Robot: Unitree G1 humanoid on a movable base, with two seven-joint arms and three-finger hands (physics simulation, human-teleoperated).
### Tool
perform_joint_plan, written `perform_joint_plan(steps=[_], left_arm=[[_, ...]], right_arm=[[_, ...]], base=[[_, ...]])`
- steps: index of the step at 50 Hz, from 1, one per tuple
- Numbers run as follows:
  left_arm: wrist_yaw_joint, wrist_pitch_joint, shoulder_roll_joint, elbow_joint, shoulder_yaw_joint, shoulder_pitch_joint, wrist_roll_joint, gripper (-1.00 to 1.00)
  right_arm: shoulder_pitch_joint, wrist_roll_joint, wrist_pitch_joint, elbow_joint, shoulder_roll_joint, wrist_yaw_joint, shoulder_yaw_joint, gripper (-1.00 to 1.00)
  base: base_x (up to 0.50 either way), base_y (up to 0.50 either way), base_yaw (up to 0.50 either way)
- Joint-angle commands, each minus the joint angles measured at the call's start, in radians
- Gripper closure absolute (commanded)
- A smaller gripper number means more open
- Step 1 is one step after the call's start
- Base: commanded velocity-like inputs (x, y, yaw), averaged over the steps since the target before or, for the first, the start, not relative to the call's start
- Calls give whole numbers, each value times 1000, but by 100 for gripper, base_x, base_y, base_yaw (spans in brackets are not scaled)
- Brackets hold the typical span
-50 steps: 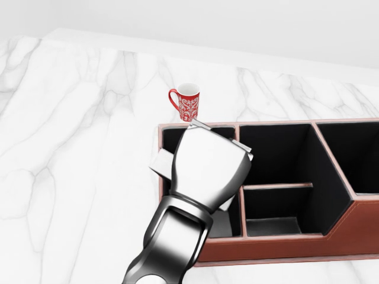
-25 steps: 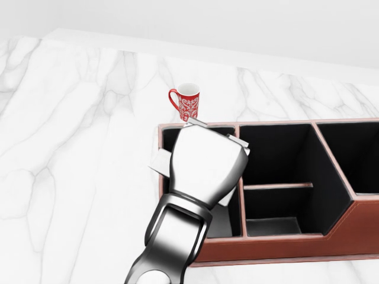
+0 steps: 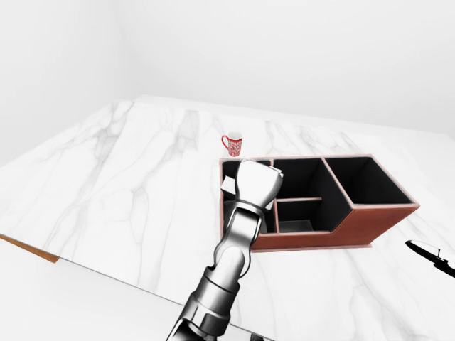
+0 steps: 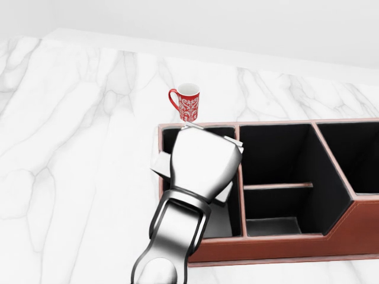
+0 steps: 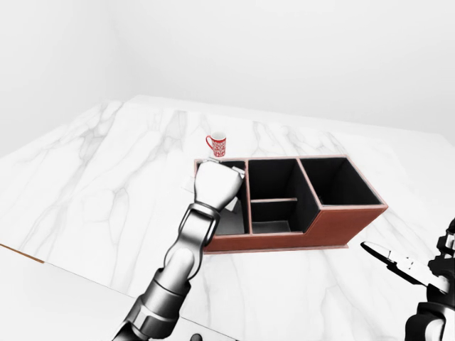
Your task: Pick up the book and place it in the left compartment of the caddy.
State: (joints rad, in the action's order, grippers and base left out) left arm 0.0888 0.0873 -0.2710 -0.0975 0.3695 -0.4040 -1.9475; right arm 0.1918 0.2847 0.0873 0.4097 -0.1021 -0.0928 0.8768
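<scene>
White marble counter (image 4: 71, 148) carries the brown caddy (image 4: 284, 245). Left hand (image 4: 204, 163) reaches out over its left compartment, covering the book (image 4: 161, 163); its grip cannot be seen. Right hand (image 5: 398, 266) hangs open, far right.

caddy (image 4: 278, 245): 1 (four compartments) | mug (image 4: 187, 103): 1 | book (image 4: 160, 163): 1

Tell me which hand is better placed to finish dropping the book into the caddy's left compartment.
Left. The left hand hangs over the left compartment of the caddy with the book edges showing beneath it. The right hand is off to the caddy's right, away from the book.
</scene>
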Motion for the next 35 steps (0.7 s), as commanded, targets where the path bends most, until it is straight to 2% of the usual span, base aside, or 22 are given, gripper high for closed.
perform_joint_plan(steps=[1,20,25,28,35], left_arm=[[-70,0,-16,-69,-32,-24,7,100],[-183,0,-4,-302,-72,-110,106,100],[-206,0,3,-374,-82,-144,88,100],[-252,0,8,-445,-98,-180,115,100],[-304,0,12,-566,-108,-232,157,100]], right_arm=[[-1,0,0,-3,-1,0,0,-100],[1,2,0,2,-1,0,-1,-100],[1,1,0,1,1,-2,1,-100],[1,1,0,1,2,-4,1,-100],[3,2,0,1,2,-3,4,-100]], base=[[0,0,0],[0,0,0],[0,0,0],[0,0,0],[0,0,0]])
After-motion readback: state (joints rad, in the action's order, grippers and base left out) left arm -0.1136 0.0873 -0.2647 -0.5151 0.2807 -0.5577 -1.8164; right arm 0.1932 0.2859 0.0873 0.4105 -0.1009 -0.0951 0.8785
